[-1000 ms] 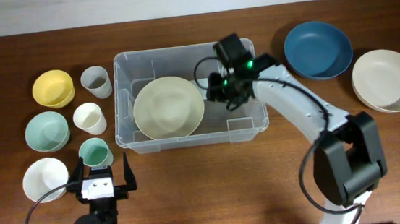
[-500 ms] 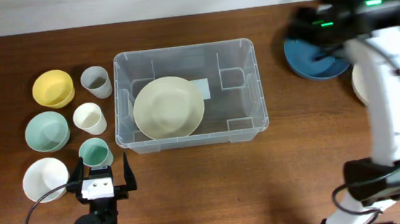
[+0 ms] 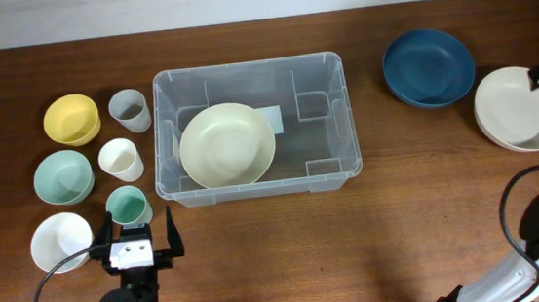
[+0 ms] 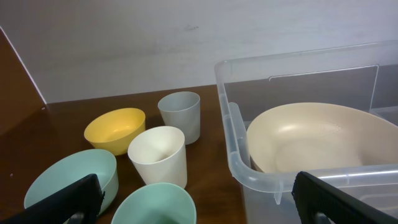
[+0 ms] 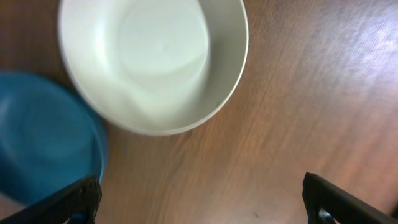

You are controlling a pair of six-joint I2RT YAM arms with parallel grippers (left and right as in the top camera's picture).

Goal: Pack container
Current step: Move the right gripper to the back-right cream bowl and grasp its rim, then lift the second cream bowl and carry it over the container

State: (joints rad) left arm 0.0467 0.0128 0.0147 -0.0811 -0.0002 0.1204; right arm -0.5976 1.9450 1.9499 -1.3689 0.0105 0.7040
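Container (image 3: 320, 151) sits near the middle of the bench (image 3: 279, 258), a little left of centre, with a cream bowl (image 3: 227, 145) lying in its left half. Left gripper (image 3: 138, 226) rests at the lower left, just below a teal cup (image 3: 127, 201), jaws spread and empty. Right gripper (image 5: 199, 202) hangs at the right edge over a large white bowl (image 3: 515, 108), jaws spread wide, holding nothing. A blue bowl (image 3: 428, 67) lies just beside it. At the far left stand a yellow bowl (image 3: 71, 119), grey cup (image 3: 130, 110), white cup (image 3: 121, 160) and green bowl (image 3: 63, 177).
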